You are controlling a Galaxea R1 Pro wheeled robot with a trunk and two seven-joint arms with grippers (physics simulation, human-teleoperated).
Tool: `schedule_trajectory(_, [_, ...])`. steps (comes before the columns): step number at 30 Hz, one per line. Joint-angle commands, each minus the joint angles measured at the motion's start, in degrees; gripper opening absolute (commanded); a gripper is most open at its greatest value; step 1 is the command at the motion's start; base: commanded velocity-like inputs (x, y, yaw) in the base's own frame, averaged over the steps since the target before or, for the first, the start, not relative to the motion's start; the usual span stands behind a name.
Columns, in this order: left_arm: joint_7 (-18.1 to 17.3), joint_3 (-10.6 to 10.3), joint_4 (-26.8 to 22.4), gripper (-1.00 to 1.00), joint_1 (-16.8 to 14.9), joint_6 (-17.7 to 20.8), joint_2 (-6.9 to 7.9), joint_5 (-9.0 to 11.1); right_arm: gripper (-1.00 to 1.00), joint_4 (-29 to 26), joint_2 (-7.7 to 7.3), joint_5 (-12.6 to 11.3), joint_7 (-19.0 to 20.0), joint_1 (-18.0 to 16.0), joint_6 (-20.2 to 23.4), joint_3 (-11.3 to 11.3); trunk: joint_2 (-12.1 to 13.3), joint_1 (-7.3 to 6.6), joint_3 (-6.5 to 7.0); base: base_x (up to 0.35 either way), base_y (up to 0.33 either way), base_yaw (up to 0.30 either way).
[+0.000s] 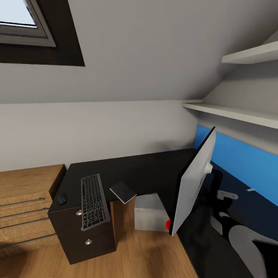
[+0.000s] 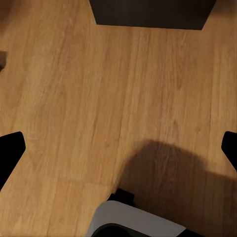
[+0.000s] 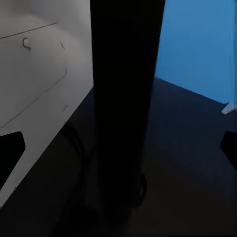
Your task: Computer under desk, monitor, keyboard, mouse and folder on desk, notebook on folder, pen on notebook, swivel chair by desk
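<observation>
Black and L-shaped, the desk (image 1: 150,170) runs from a drawer unit with round silver knobs on the head view's left to a long arm under the blue back panel (image 1: 247,162) on the right. On the drawer end the keyboard (image 1: 93,201) lies lengthwise, the small black mouse (image 1: 61,199) just beside it toward the light-wood drawer chest (image 1: 27,204), and the dark-grey notebook (image 1: 122,192) sits on its other side, one corner jutting over the desk edge. Under the desk, in the corner, stands the light-grey computer (image 1: 150,213). The monitor (image 1: 193,181) stands on the right arm of the desk, its pale back toward the camera and tilted; a thin white pen (image 1: 251,189) lies farther along near the panel. The right wrist view looks at the monitor's black stand (image 3: 123,98) from close by, with the pale back to one side and the right gripper (image 3: 118,148) showing its two dark fingertips (image 3: 10,148) set wide apart at the picture edges. The left gripper (image 2: 118,148) hangs over the wooden floor (image 2: 98,98), its fingertips likewise spread wide and holding nothing.
</observation>
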Motion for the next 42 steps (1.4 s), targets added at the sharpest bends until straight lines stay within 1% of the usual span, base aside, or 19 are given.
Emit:
schedule_trajectory(1, [0.4, -0.5, -0.1, 1.0, 0.0, -0.2, 0.06, 0.5, 1.0, 0.1, -0.06, -0.5, 0.1, 0.0, -0.2, -0.2, -0.1, 0.01, -0.06, 0.001, 0.002, 0.0])
schedule_trajectory(4, [0.4, -0.5, -0.1, 1.0, 0.0, -0.2, 0.06, 0.5, 1.0, 0.1, -0.32, -1.7, 0.1, 0.0, -0.1, -0.7, -0.1, 0.01, -0.06, 0.003, 0.0, 0.0])
schedule_trajectory(15, [0.4, -0.5, -0.1, 1.0, 0.0, -0.3, 0.05, 0.4, 1.0, 0.1, -0.33, -1.8, 0.1, 0.0, -0.1, -0.8, -0.1, 0.01, -0.06, 0.13, 0.0, 0.0])
schedule_trajectory(30, [0.4, -0.6, 0.0, 1.0, 0.0, -0.2, 0.06, 0.4, 1.0, 0.0, -0.4, -1.8, 0.1, 0.0, -0.1, -0.8, -0.1, 0.01, -0.06, 0.014, -0.002, 0.0])
schedule_trajectory(42, [0.4, -0.6, 0.0, 1.0, 0.0, -0.2, 0.06, 0.6, 1.0, 0.0, -0.4, -1.8, 0.1, 0.0, -0.2, -0.8, -0.1, 0.01, -0.06, 0.061, -0.057, 0.0])
